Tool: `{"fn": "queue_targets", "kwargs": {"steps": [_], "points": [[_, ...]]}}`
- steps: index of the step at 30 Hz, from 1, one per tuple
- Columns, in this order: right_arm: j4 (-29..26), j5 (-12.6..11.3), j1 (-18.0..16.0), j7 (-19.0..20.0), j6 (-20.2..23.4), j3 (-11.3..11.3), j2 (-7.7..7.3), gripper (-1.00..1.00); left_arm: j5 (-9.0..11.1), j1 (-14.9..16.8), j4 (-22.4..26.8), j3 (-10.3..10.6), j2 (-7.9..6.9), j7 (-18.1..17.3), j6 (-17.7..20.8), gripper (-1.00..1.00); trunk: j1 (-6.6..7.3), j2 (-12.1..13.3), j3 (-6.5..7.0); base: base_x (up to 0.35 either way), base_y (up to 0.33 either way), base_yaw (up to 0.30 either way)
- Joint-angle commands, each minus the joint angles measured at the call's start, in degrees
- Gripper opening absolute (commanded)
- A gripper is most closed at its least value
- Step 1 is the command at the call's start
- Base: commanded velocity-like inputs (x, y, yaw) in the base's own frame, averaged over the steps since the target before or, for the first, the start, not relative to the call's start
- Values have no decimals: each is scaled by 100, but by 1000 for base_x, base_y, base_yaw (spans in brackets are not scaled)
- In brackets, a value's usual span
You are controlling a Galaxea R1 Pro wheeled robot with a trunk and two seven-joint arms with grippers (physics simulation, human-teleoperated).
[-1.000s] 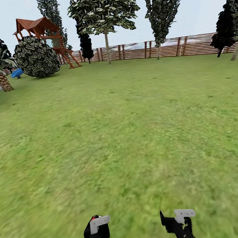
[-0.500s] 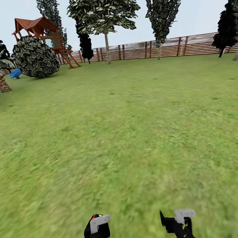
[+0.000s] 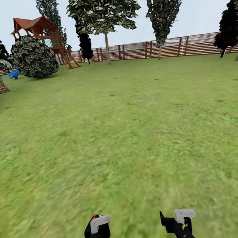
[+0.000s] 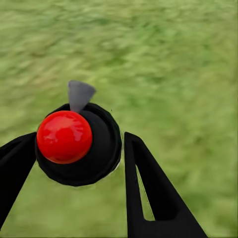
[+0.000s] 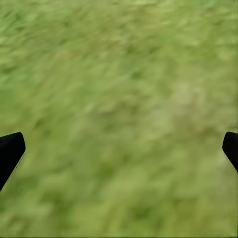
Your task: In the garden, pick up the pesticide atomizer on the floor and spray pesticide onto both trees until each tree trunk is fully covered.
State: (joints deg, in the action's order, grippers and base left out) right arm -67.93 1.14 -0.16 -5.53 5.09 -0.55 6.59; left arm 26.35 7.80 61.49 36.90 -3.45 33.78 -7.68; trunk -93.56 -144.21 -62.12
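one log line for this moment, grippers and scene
left gripper: shut on round black atomizer with red cap | right gripper: open | below: green lawn

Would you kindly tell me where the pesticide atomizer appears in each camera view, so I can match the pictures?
Head view: the pesticide atomizer is at the bottom edge, left of centre, in the left pincer; only its red cap peeks out.
Left wrist view: left of centre, black body, red ball and grey tip, between the black fingers.
Right wrist view: blurred grass between the open right pincer.
Shared landmark: the green lawn.
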Motion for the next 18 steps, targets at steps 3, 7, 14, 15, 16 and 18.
{"fn": "queue_targets", "kwargs": {"steps": [3,7,14,15,16,18], "points": [[-9,17,-1,-27,36,-3,1,100,55,6,10,32,-7,36,-41,-100,-2,-2,-5,335,0,0],[-9,18,-1,-27,36,1,1,100,55,5,18,33,-6,34,-41,-100,-2,-2,-3,335,0,0],[-9,17,-1,-27,36,3,1,100,49,3,36,36,-14,32,-41,-100,-2,-2,39,335,0,0],[-9,17,-1,-27,36,3,1,100,48,3,37,36,-12,32,-41,-100,-2,-2,42,335,0,0],[-9,18,-1,-27,36,3,1,100,47,3,38,36,-10,32,-41,-100,-2,-2,43,335,0,0],[-9,15,-1,-27,36,3,1,100,47,3,38,36,-8,32,-41,-100,-2,-2,45,335,0,0]]}}
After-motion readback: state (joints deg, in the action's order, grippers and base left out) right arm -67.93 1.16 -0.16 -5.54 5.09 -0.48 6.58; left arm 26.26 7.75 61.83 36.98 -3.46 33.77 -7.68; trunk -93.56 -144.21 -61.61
